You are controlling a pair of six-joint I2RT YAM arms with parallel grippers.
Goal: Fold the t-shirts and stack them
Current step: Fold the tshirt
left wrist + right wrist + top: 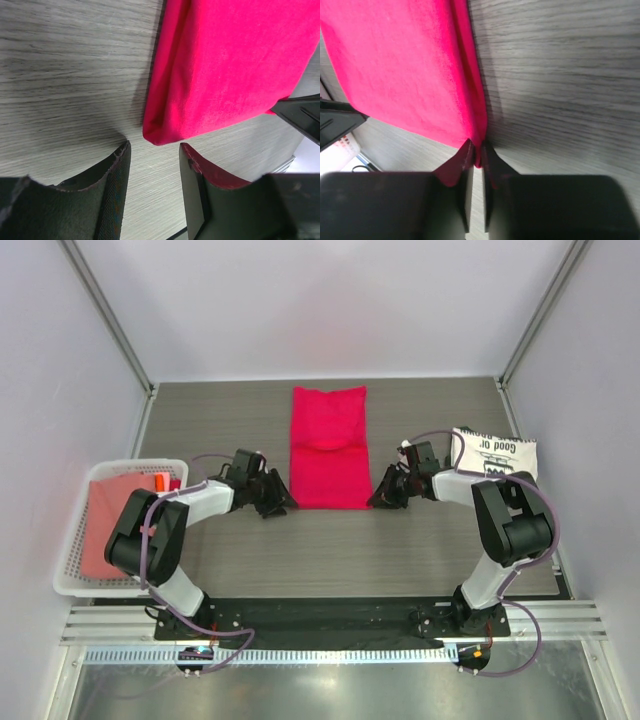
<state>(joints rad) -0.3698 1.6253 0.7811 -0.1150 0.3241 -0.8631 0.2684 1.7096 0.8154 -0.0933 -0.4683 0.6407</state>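
Nearest me on the left, the basket [68,550] is holding a salmon cloth [105,525]; I cannot tell what it is, so I am not counting it. Just past it, both arms are reaching to the near end of the pink tee [328,445], one at each corner. The right claw [476,148] is pinching the near-right corner, its jaws standing narrow with the doubled edge caught between them. The left claw [152,146] is standing partly wide at the near-left corner. That corner is lying just ahead of the gap, not in it, and one finger [192,200] is showing a sliver of pink that I cannot tell from a reflection. The tee is lying mid-table [350,550] as a long narrow strip running away from me, sides turned in, with a layer edge crossing it about halfway. Toward the far right edge, beside the right arm, the cream tee [495,455] is sitting as a small folded packet, print up. I am judging the job about half done. The cream one looks finished, while the pink one is needing its near end carried to the far end. After that, one tee is needing to go on top of the other. Before any lift, I am wanting the left claw gripping its corner.
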